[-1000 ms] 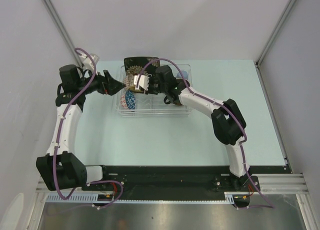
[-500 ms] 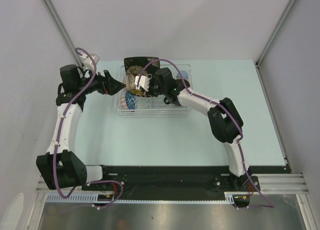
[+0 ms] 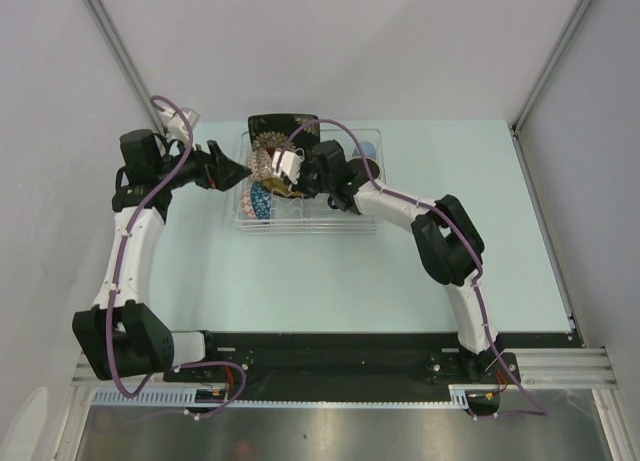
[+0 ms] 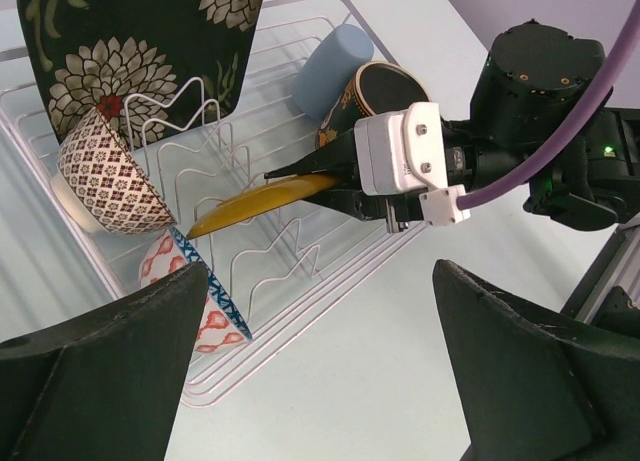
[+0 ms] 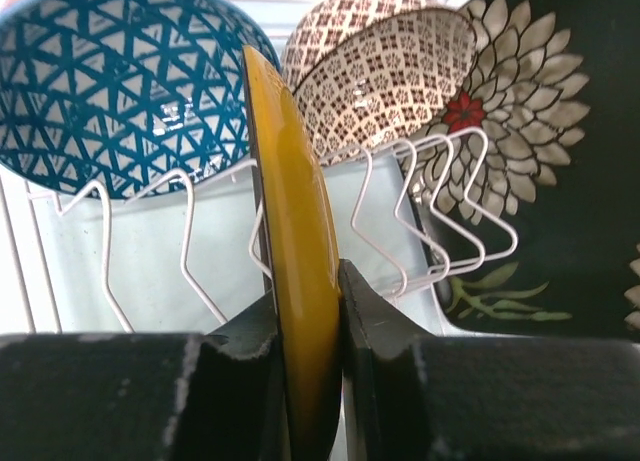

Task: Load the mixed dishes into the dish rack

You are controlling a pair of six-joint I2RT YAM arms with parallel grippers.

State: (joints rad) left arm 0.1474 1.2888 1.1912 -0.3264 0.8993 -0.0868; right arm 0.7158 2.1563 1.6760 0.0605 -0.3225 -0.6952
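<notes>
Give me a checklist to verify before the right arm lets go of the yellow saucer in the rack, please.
1. Grip: the right gripper clamps the yellow saucer from both sides: ok.
2. Saucer on edge, in line with the wire dividers: ok.
3. Clearance to the blue patterned dish and the beige lattice bowl: cannot tell; both overlap it in view.
4. Saucer's lower edge seated in the dish rack: cannot tell, hidden.
5. Left gripper open, apart from the dishes: ok.
</notes>
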